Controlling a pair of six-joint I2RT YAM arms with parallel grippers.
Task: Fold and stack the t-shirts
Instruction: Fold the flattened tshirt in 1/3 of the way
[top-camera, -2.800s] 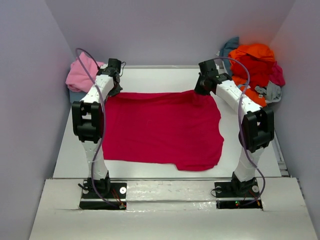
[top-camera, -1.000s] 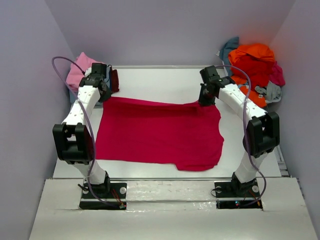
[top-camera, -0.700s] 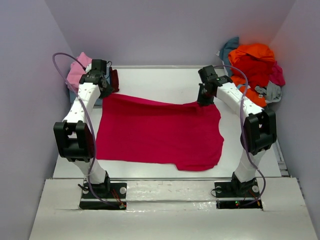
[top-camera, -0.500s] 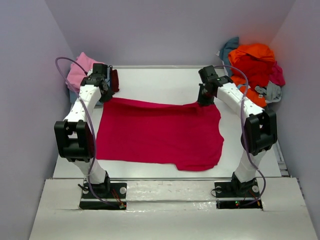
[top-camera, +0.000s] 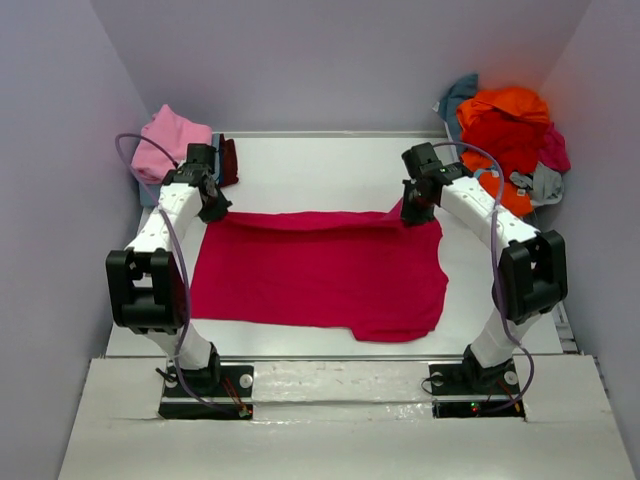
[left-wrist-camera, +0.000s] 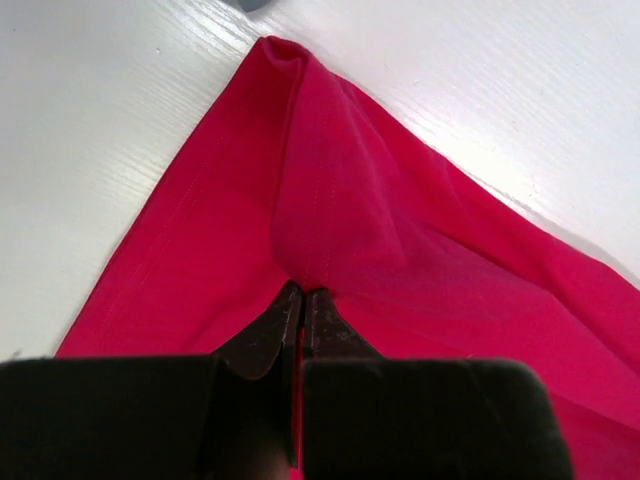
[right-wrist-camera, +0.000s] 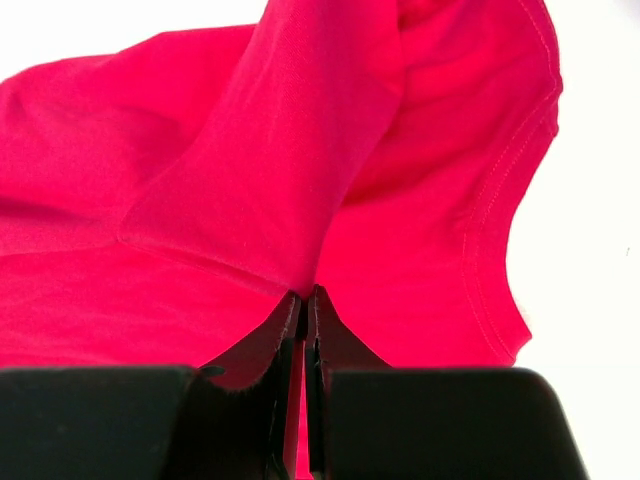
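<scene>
While the magenta-red t-shirt (top-camera: 320, 275) lies spread across the middle of the table (top-camera: 320, 165), its far hem is held raised at both corners, so the first fold is judged to be in hand. The left gripper (top-camera: 211, 208) is clenched on the corner at 10 o'clock of the shirt, and the right gripper (top-camera: 412, 212) on the corner at 2 o'clock. In each wrist view the jaws are seen closed, with a ridge of red cloth pinched between them. Along the 12 o'clock edge, a shallow roll of cloth is slung from one gripper to the other.

For the next move, it is judged that both corners must be carried together towards 6 o'clock, level with each other, so that the far hem is laid partway across the shirt, well short of the near one. A skewed fold is likely if one side leads.

From above, the pinch points are covered by the gripper bodies, and how many layers are clamped cannot be told. The heap of tees (top-camera: 505, 125) at 2 o'clock of the table is too tangled to be counted. The pink tee (top-camera: 172, 133) at 10 o'clock is partly masked by the left arm.
</scene>
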